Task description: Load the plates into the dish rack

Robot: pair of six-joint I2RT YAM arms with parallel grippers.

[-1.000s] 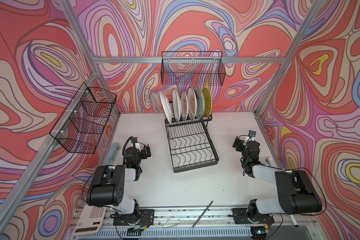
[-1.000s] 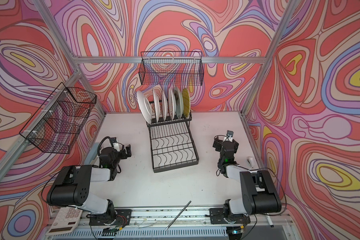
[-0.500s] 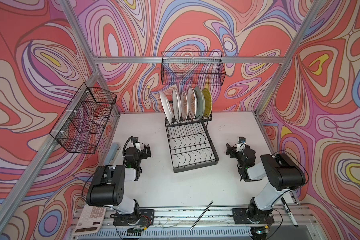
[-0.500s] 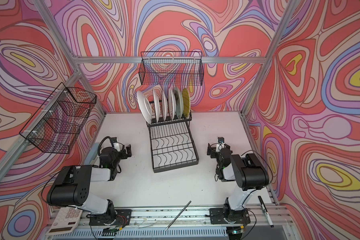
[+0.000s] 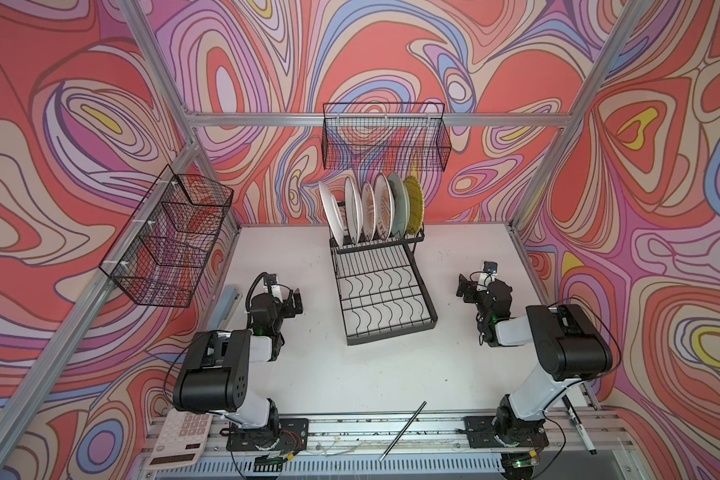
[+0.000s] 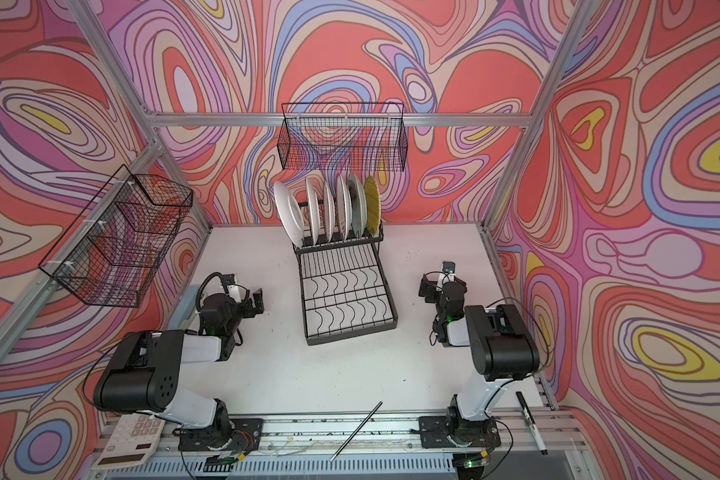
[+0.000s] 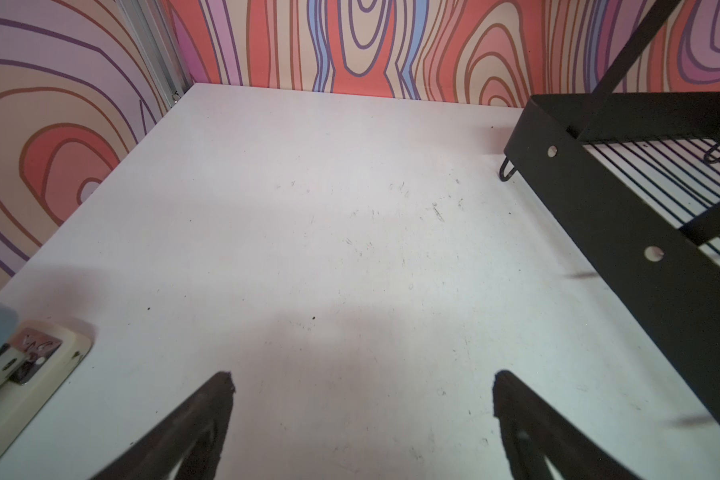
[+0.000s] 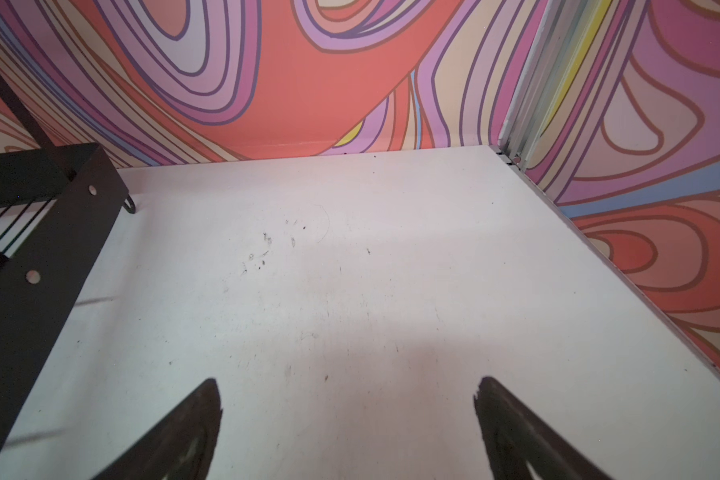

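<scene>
The black wire dish rack (image 5: 391, 337) (image 6: 350, 337) stands at the middle back of the white table. Several plates stand upright in its raised upper tier, from a white plate (image 5: 331, 212) (image 6: 288, 212) on the left to a yellow plate (image 5: 415, 203) (image 6: 372, 205) on the right. The lower tray holds nothing. My left gripper (image 5: 294, 301) (image 6: 258, 300) (image 7: 362, 382) rests low, left of the rack, open and empty. My right gripper (image 5: 465, 287) (image 6: 426, 289) (image 8: 346, 386) sits right of the rack, also open and empty. A rack side rail (image 7: 624, 199) (image 8: 38, 249) shows in each wrist view.
Black mesh baskets hang on the back wall (image 5: 385, 137) and the left wall (image 5: 167, 245). A stapler (image 5: 229, 305) (image 7: 17, 365) lies by the left wall. A calculator (image 5: 179, 436), a thin metal rod (image 5: 404, 430) and a marker (image 5: 576, 424) lie along the front rail.
The right arm has folded in: its elbow swung from far right toward its base and its gripper shifted slightly left. The left arm and the plates have not moved.
</scene>
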